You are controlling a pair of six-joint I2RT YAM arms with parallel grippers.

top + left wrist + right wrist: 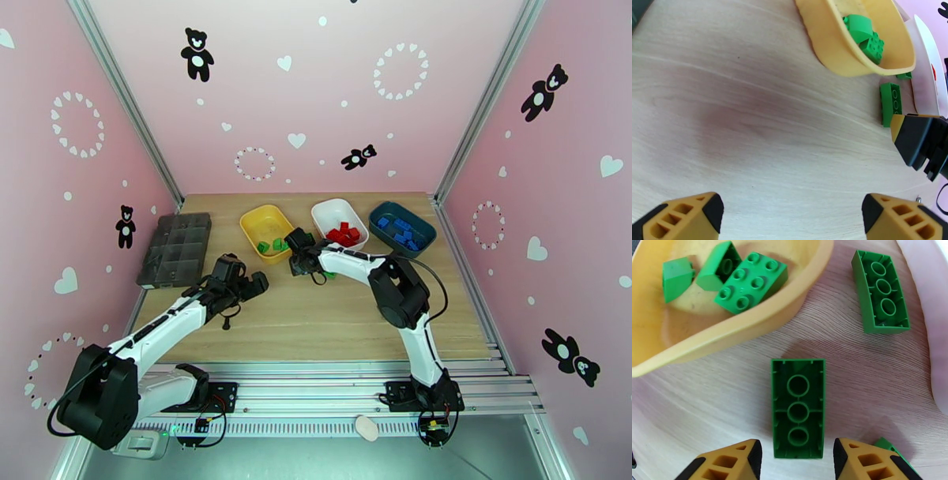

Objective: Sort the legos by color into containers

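Lying underside-up on the bench [730, 398], a green two-by-four brick [798, 409] sits just outside the yellow tub [750, 325], between it and the white tub [936, 319]; the right gripper [796, 461] straddles its near end, jaws narrow with a sliver of gap at each flank, nothing held; the step in hand looks like picking this brick; next the jaws must pinch its long sides, lift, and clear the yellow rim; a second upturned green brick [881, 295] lies near; a green scrap [884, 445] beside one finger could get nudged; the left gripper [790, 209] hangs over bare bench, jaws wide, empty; red bricks [344, 234] sit in the white tub, blue bricks [401, 229] in the teal tub [431, 230].
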